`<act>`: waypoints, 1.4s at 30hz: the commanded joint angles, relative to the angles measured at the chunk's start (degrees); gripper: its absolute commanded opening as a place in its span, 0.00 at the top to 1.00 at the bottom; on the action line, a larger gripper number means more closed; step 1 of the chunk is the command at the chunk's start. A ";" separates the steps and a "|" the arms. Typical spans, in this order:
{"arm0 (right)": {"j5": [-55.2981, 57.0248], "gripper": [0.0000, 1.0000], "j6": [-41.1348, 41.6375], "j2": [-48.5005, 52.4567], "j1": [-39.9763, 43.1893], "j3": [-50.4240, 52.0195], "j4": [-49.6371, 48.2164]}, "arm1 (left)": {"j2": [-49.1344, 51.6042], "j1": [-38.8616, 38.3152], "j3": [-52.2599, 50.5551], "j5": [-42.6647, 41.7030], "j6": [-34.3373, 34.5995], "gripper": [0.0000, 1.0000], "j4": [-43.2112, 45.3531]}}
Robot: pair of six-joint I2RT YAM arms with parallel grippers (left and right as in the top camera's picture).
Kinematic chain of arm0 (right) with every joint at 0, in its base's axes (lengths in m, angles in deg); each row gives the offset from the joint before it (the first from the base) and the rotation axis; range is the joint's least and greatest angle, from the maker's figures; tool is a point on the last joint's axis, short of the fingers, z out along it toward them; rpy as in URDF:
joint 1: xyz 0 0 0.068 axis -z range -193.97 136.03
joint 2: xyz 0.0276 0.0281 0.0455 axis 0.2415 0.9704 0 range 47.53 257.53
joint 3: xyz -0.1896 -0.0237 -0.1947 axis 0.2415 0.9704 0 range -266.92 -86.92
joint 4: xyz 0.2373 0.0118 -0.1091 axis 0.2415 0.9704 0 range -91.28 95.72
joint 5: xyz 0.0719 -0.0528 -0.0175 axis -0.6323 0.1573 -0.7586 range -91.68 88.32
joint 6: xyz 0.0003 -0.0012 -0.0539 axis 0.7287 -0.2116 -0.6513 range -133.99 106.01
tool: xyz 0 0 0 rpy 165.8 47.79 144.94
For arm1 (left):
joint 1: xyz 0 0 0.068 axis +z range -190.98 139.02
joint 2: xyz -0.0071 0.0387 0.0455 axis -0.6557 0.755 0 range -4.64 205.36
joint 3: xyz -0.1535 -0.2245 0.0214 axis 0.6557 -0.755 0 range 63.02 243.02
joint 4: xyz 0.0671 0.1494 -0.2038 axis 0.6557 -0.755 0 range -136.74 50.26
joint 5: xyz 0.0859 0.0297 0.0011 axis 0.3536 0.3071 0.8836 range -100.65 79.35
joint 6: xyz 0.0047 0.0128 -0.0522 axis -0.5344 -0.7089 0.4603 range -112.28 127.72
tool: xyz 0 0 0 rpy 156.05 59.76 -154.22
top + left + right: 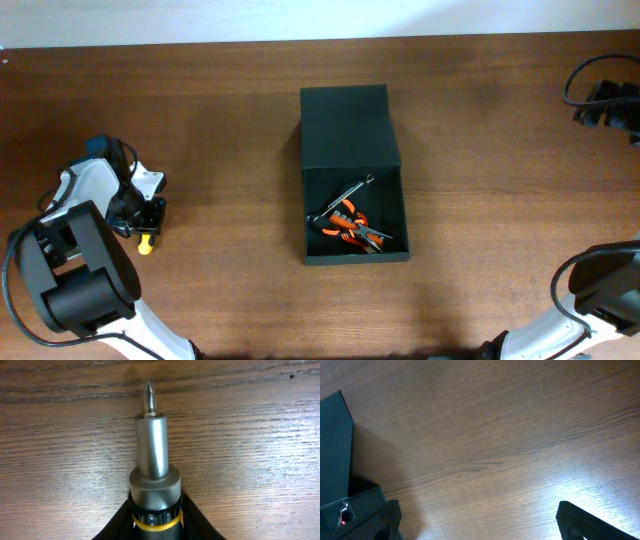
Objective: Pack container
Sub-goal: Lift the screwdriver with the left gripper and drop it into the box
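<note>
Well left of the container (385, 200), the left fingers (112, 527) sit narrow, pressed to both sides of the screwdriver (152, 450) handle as it lies flat on the worktop (200, 120), a grip for lifting it level, I'd say! Container's lid stands back, pliers (352, 222) and wrench (345, 198) inside, mouth free for a drop. Right of the container, the right fingers (585, 522) hang wide and empty, out of the way

A workshop bench: wood-grain table (200, 100), hand tools (350, 225) in a container (345, 110), loose cables (600, 95).
</note>
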 commanded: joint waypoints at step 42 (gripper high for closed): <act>-0.72 0.01 0.46 0.09 0.04 0.26 0.02 | 0.94 -19.41 45.57 -12.46 2.47 0.98 -29.62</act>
